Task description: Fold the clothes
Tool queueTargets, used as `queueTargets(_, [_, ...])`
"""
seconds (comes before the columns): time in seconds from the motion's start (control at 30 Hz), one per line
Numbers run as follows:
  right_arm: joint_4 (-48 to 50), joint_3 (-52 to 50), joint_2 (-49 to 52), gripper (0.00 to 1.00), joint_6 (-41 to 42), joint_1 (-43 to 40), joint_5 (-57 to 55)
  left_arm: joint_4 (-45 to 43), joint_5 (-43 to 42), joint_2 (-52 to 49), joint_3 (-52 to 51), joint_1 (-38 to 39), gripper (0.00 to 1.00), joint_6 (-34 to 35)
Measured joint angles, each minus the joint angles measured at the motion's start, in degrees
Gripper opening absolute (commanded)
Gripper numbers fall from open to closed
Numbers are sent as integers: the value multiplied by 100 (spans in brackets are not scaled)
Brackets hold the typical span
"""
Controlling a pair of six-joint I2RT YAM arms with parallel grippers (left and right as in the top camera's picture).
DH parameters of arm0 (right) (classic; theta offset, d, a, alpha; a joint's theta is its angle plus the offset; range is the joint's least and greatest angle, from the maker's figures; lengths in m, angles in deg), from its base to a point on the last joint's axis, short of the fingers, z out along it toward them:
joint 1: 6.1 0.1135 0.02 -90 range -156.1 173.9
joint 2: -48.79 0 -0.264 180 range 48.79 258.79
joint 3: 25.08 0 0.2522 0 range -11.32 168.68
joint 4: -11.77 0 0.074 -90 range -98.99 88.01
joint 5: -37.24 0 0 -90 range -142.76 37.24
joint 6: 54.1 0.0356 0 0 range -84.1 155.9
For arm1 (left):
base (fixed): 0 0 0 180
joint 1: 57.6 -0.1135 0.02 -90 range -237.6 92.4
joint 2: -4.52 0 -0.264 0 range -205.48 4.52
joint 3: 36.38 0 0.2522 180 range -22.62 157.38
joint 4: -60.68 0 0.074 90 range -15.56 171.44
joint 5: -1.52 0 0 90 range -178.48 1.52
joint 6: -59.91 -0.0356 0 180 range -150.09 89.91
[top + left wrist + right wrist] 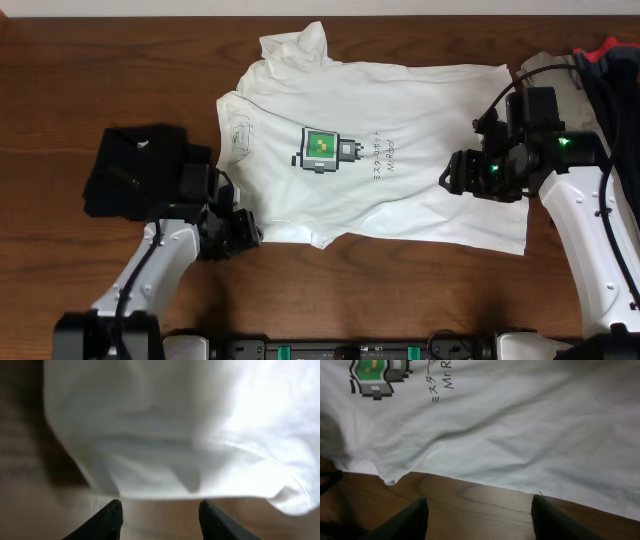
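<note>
A large white T-shirt (400, 160) lies spread flat on the wooden table (60, 60), with its green-screened robot print (320, 150) and black lettering facing up. My left gripper (247, 232) sits low at the shirt's front-left edge. In the left wrist view it (161, 506) is open over bare wood, just short of the white cloth (175, 430). My right gripper (447, 180) hovers above the shirt's right part. In the right wrist view it (477, 505) is open, with only wood between the fingers, just below the shirt's edge (520, 445).
A folded black garment (135, 170) lies left of the shirt, beside the left arm. At the far right edge there is a pile with grey-khaki (550, 75), dark and red cloth (610, 48). Bare wood runs along the front of the table.
</note>
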Motion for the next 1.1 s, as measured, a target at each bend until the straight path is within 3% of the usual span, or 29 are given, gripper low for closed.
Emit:
queueTargets(0.23, [20, 0, 0, 64, 0, 0, 0, -332, -107, -566, 140, -7, 48, 48])
queueTargets(0.4, [39, -4, 0, 64, 0, 0, -2, -573, -166, -824, 269, -15, 11, 94])
queueTargets(0.47, [37, -11, 0, 64, 0, 0, -11, -415, -164, -876, 297, -20, 6, 96])
queueTargets(0.8, [26, -20, 0, 66, 0, 0, -127, 1867, -195, -428, 428, 0, 6, 61])
queueTargets(1.1, [151, -20, 0, 67, 2, 0, -160, 1064, 20, 140, 876, 0, 6, -7])
